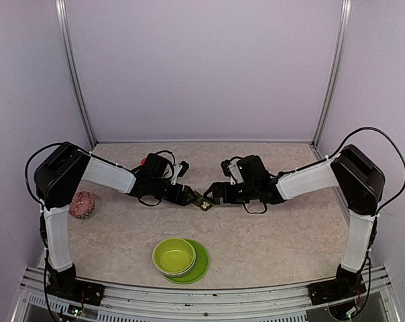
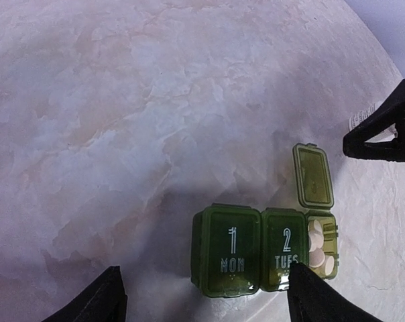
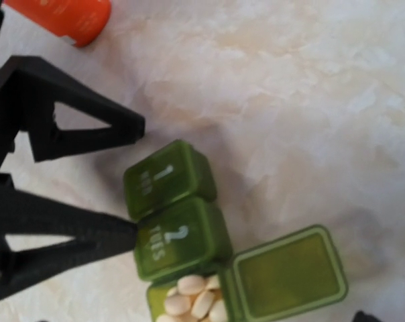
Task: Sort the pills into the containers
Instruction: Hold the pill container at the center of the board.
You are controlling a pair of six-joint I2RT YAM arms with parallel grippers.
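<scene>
Two arms meet at the centre of the overhead view, and the containers (image 1: 204, 201) lie on the bench (image 1: 283, 235) between them. Furthest left, the left end effector (image 1: 189, 196) has its fingers (image 2: 316, 302) apart and holds nothing. In its own wrist view the strip sits at lower right of the frame. The finger at lower right overlaps the edge of the middle cell, touching it or nearly so, while the finger at lower left is well apart from the near end. Next come the MON compartment (image 2: 227, 249) and the TUES compartment (image 2: 284, 248), both with lids down. After them is the third cell, its lid (image 2: 313, 176) thrown back and white pills (image 2: 318, 247) heaped inside. Rightmost, the right end effector (image 1: 214, 192) is spread wide just beside the open end, empty. The risk, as I judge it, lies in that open cell. The strip looks light, so a finger closing or sweeping against one side could skid or tip it and scatter the pills. A nudge from the right could knock the lid shut.
</scene>
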